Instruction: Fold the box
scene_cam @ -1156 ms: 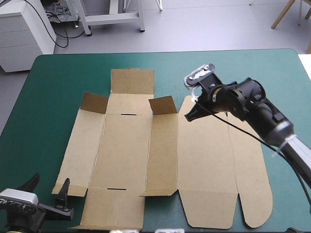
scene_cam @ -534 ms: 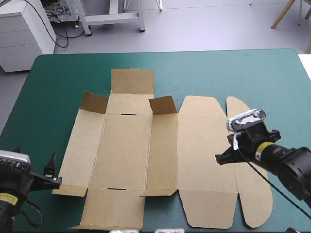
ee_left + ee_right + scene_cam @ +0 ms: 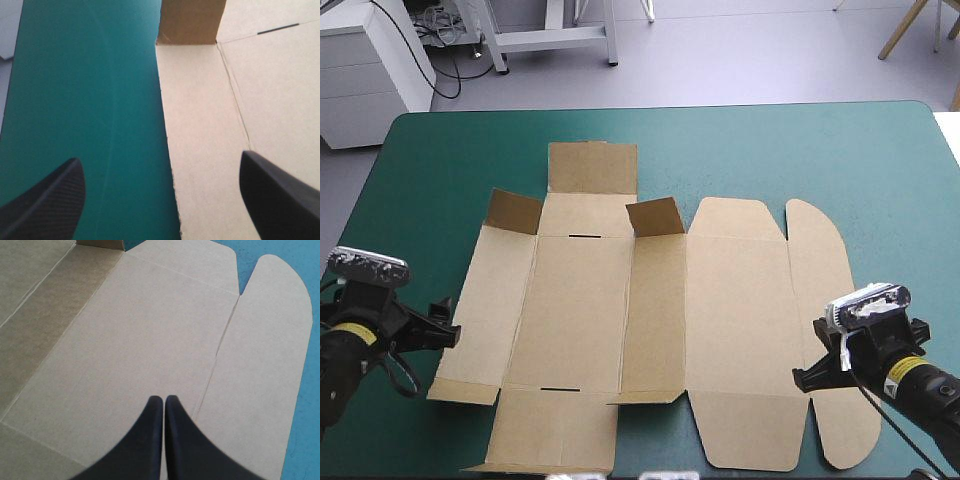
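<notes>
The brown box (image 3: 650, 320) lies spread flat across the middle of the teal-green table cover (image 3: 770, 150), with only two small flaps (image 3: 655, 216) on its far side standing up. The left gripper (image 3: 160, 159), fingers wide apart and empty, straddles the box's left edge near the table's left edge. The right gripper (image 3: 164, 399), fingers pressed together on nothing, is over the box's right panels, toward the near right corner.

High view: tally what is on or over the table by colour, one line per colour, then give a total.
Brown: 1, the box, lying flat
Black-fingered: 2, the left gripper and the right gripper
Teal-green: 1, the table cover
Total: 4
</notes>
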